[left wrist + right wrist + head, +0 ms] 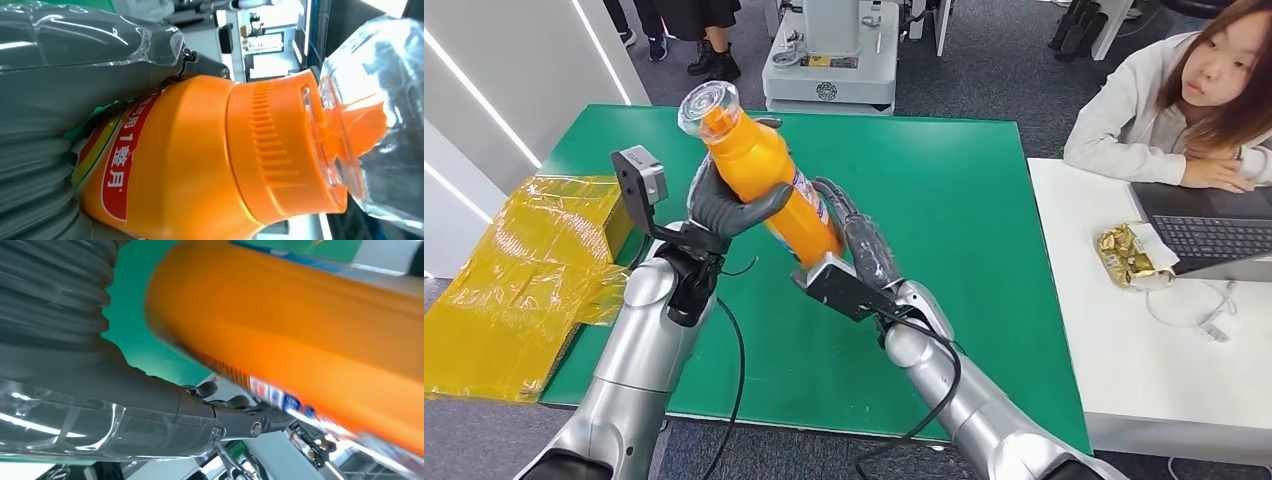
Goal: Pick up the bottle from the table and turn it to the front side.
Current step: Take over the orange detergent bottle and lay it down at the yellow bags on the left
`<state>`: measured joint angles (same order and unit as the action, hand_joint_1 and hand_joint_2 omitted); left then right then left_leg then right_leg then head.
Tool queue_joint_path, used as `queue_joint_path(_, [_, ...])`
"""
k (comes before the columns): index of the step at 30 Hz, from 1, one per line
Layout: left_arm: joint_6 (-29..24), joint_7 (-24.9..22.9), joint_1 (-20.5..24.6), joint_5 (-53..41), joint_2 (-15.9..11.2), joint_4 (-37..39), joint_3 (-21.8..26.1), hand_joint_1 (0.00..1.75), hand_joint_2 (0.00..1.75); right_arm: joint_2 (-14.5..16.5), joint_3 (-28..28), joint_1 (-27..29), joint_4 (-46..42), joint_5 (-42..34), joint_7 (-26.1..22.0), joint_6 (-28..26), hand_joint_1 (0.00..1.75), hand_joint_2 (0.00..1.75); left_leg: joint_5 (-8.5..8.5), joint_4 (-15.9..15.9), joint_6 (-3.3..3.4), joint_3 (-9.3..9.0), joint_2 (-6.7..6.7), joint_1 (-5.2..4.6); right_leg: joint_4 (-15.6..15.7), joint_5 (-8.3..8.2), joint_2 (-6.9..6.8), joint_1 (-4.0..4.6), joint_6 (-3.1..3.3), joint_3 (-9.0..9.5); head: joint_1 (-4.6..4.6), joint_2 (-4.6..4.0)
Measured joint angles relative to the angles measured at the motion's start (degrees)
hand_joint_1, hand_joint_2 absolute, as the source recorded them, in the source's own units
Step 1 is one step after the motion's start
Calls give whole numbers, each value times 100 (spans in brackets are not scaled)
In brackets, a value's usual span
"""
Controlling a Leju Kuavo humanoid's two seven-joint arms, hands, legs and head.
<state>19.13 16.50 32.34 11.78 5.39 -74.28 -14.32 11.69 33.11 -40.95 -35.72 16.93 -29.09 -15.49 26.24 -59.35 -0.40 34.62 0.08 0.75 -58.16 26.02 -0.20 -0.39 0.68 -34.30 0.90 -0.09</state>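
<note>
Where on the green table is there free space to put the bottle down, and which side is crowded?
The green table is bare on its far side and right half, up to the white desk. The left edge is crowded by the yellow plastic bags. The near middle is taken by both arms: the left hand holds the orange bottle above it, and the open right hand is against the bottle's lower end.

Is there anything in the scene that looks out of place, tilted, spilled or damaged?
No spill or damage shows. The orange bottle is off the green table, tilted with its clear cap pointing up and away. The left hand grips it; the right hand is against its lower end. Crumpled yellow plastic hangs over the table's left edge.
</note>
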Motion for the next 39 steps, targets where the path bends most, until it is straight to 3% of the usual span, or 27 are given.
queue_joint_path(9, [-430,331,558,-1143,-135,631,-48,175,175,-406,-189,665,-1010,-366,-104,170,0,175,0,-2,0,1,1,0,0,0,1,0,0,0,0,0])
queue_joint_path(13, [-1021,497,880,-2208,-244,948,-181,175,175,-560,-274,945,-1493,-591,-140,196,0,175,0,-3,0,1,-2,0,0,0,-1,0,0,0,0,0])
queue_joint_path(18, [-1840,562,1636,-3816,-375,1775,-453,175,175,-816,-448,1450,-2366,-720,-74,308,0,175,0,-4,0,1,-2,0,-1,0,-2,0,0,1,0,0])
queue_joint_path(22, [-2310,468,2244,-4719,-419,2542,-770,175,175,-971,-570,1786,-2901,-709,-47,383,0,175,0,-5,0,2,0,-1,-1,-1,0,-1,-1,2,0,0])
queue_joint_path(30, [-3206,14,2976,-6337,-482,3716,-1502,175,175,-1144,-718,2127,-3415,-679,-67,385,0,175,0,-5,0,2,1,0,-2,-1,1,0,0,2,1,0])
queue_joint_path(39, [-3514,-385,3403,-7544,-585,4637,-2154,175,175,-1238,-831,2301,-3497,-786,-255,199,0,175,0,-5,0,2,2,0,-4,-1,2,0,0,2,0,0])
